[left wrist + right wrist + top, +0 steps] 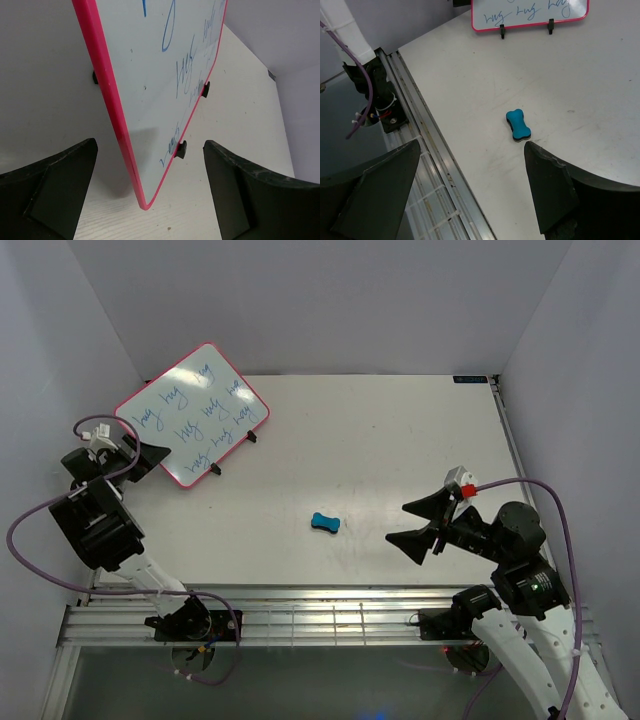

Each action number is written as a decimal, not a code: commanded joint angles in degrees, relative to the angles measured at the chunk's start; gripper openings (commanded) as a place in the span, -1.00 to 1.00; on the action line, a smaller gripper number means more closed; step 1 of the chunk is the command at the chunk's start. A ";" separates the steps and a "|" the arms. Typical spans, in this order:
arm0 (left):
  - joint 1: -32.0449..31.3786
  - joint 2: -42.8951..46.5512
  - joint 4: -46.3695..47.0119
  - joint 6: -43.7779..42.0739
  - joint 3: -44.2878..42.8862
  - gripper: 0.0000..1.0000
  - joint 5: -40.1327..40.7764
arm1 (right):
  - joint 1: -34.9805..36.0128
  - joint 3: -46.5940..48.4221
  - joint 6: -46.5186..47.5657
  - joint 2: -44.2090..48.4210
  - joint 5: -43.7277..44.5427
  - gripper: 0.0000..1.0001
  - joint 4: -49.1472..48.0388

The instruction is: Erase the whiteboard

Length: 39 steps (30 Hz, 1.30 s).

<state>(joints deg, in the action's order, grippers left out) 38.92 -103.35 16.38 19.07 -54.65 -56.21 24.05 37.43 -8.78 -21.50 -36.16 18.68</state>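
The whiteboard (pixel 195 410), white with a pink-red rim and blue handwriting, stands tilted on small black feet at the far left of the table. My left gripper (pixel 158 462) is open, and the board's near lower corner (pixel 142 202) sits between its fingers without touching them. The board also shows in the right wrist view (pixel 530 12). The blue bone-shaped eraser (pixel 324 523) lies flat mid-table. My right gripper (pixel 396 523) is open and empty, hovering to the right of the eraser (pixel 518 125).
An aluminium rail frame (pixel 320 625) runs along the table's near edge and shows in the right wrist view (pixel 435 150). Grey walls close in the left, back and right sides. Purple cables (pixel 30 540) loop off both arms.
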 commanded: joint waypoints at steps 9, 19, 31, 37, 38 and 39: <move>0.02 -8.35 7.25 3.51 -6.52 0.86 -11.82 | 0.29 2.12 0.34 -2.23 -0.31 0.80 -3.03; 0.11 -15.21 20.87 11.77 -7.84 0.60 -15.78 | 0.29 3.62 2.10 -2.50 1.71 0.80 -1.36; -0.33 -21.19 40.91 26.89 -8.98 0.23 -18.68 | 0.29 4.23 1.92 -3.64 4.26 0.80 -1.45; -1.74 -22.51 45.75 31.29 -9.77 0.19 -19.47 | 0.29 3.97 1.22 -3.55 4.61 0.79 -1.89; -2.26 -22.77 45.93 31.55 -9.94 0.19 -19.47 | 0.29 3.97 1.22 -3.55 4.52 0.80 -1.89; -2.53 -22.86 46.11 31.73 -10.03 0.18 -19.56 | 0.29 3.97 1.13 -3.47 4.52 0.80 -1.89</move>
<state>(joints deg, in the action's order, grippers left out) 37.63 -126.23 57.69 48.53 -62.96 -73.84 24.08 39.00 -7.33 -24.97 -32.12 18.26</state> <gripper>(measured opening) 0.596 0.898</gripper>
